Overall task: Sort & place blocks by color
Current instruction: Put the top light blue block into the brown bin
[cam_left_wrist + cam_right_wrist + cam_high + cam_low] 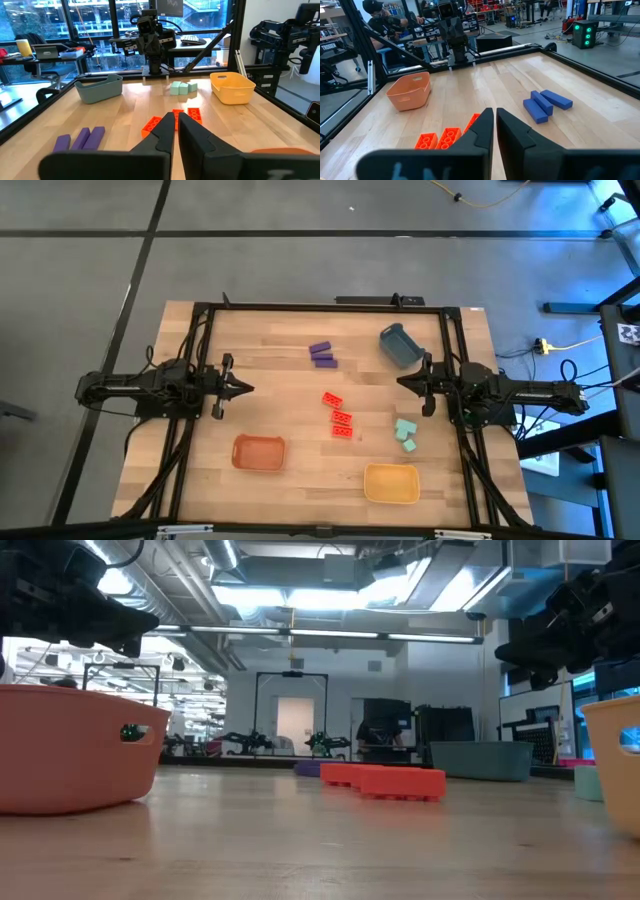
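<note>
You have both arms waiting at the side edges of the desk (290, 350). The left gripper (243, 388) is near the left edge and the right gripper (404, 383) is near the right edge, both pointing to the middle. The fingers (165, 131) of the left one are closed, with only a thin gap between them, and they hold nothing. The right one is the same.

The three red blocks (340, 417) lie in a loose row near the middle of the desk, close together. The three purple bars (321, 354) lie side by side toward the far edge, well apart from the red ones. The three teal cubes (405, 433) sit in a small group near the right edge, just beside the right arm.

The orange tray (259, 452) stands near the near edge, on the left side. The yellow tray (391, 482) stands near the near right corner. The blue-grey tray (399, 345) stands toward the far right corner. No block is in any of them.
</note>
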`<control>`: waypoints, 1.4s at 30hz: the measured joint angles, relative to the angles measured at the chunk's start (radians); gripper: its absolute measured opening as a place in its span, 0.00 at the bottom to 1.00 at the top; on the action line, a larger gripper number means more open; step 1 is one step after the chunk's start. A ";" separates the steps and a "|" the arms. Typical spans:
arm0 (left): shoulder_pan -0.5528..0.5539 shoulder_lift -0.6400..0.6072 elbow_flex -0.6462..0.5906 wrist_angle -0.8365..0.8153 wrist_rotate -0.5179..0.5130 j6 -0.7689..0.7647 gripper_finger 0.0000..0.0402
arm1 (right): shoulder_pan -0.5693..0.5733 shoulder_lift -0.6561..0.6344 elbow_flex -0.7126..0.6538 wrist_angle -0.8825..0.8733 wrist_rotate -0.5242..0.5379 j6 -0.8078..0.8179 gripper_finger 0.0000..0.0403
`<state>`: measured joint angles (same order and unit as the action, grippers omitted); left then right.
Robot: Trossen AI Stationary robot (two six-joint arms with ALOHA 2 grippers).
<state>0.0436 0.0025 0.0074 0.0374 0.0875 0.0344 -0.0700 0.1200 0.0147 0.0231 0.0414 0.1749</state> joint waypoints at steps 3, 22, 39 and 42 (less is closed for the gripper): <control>0.000 0.000 0.000 0.000 0.000 0.000 0.05 | 0.000 0.000 0.000 0.000 0.000 0.000 0.06; 0.000 0.000 0.000 0.000 0.000 0.000 0.00 | 0.000 0.000 0.000 0.000 0.000 0.000 0.06; 0.000 0.000 0.000 0.000 0.000 0.000 0.03 | 0.000 0.021 0.000 0.503 0.146 0.577 0.06; 0.000 0.000 0.000 0.000 0.000 0.000 0.02 | 0.000 0.051 0.001 0.754 0.147 0.544 0.06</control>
<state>0.0433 0.0025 0.0074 0.0375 0.0875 0.0342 -0.0700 0.1710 0.0155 0.7774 0.1883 0.7192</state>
